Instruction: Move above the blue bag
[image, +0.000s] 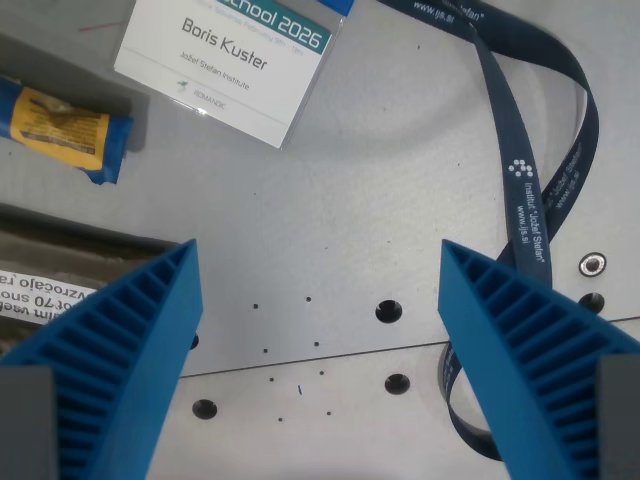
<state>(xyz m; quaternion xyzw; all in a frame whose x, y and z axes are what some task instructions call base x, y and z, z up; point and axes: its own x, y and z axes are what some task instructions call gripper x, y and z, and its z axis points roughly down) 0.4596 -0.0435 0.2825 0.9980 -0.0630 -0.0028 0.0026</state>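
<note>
Below, the wrist view looks down on a grey metal counter (380, 180) with bolt holes. The tool (320, 330) shows two blue ribbed plastic fingers (110, 340) spread wide at the lower left and lower right of the frame, nothing between them. The blue bag with a yellow printed label (65, 128) lies at the upper left of the frame, well apart from the tool's centre. A white name badge card (225, 65) sits at the top, its dark navy printed lanyard ribbon (530, 200) looping down the right side. The approach step appears to be in hand and unfinished; the next move calls for a shift toward the frame's upper left until the bag lies between the fingers.
</note>
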